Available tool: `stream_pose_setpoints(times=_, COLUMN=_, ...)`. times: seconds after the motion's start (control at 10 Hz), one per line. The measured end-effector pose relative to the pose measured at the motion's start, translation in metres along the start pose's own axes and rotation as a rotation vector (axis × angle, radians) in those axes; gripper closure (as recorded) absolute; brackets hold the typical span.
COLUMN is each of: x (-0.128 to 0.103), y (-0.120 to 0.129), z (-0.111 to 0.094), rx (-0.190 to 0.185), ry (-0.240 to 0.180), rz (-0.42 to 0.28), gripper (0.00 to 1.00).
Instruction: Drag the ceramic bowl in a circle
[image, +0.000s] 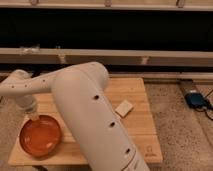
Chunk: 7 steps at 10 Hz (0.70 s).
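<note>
- We see a wooden surface (136, 95) standing on a speckled grey floor (176, 131).
- On the far side, a pale rail (150, 57) runs across a dark wall (125, 30).
- At right, a blue object (196, 99) lies on the floor.
</note>
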Motion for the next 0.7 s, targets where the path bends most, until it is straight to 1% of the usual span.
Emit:
stream_pose_setpoints(times=0.1, x=0.034, y=-0.002, z=0.0, rx=-0.006, ry=0.009, rz=0.052, gripper=1.0)
stream_pose_setpoints(times=0.2, x=0.058, y=-0.005, z=0.001, rx=-0.011, ry=0.017, rz=0.088, gripper=1.0)
stream_pose_setpoints(times=0.3, x=0.087, y=-0.01, z=0.0, rx=-0.013, ry=0.029, rz=0.135, gripper=1.0)
stream_pose_setpoints(times=0.5, x=0.141, y=-0.026, z=0.001, rx=-0.02, ry=0.058, rz=0.225, gripper=1.0)
stream_pose_setpoints(times=0.7, x=0.175, y=-0.046, z=0.001, rx=-0.015, ry=0.086, rz=0.296, gripper=1.0)
